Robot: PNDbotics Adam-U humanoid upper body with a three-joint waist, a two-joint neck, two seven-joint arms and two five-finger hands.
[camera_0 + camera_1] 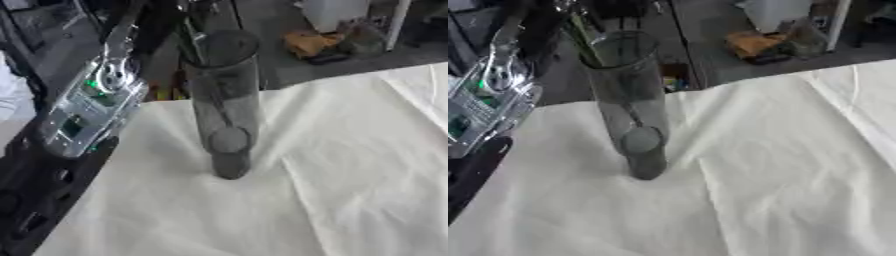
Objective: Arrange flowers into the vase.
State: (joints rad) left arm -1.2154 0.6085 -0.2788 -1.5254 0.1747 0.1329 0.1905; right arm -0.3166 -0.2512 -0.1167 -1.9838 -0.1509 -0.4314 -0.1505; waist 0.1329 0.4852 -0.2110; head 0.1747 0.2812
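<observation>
A table covered by a white cloth [350, 165] fills most of the view, its far edge running askew from the upper right down toward the left. The cloth is creased, with 1 long fold running down its middle and more wrinkles toward the right side. Directly on the cloth stands 1 tall, clear glass vase [226, 100], upright, near the table's far left edge. A thin green stem [588, 37] leans inside the vase, reaching down to its thick glass base.
</observation>
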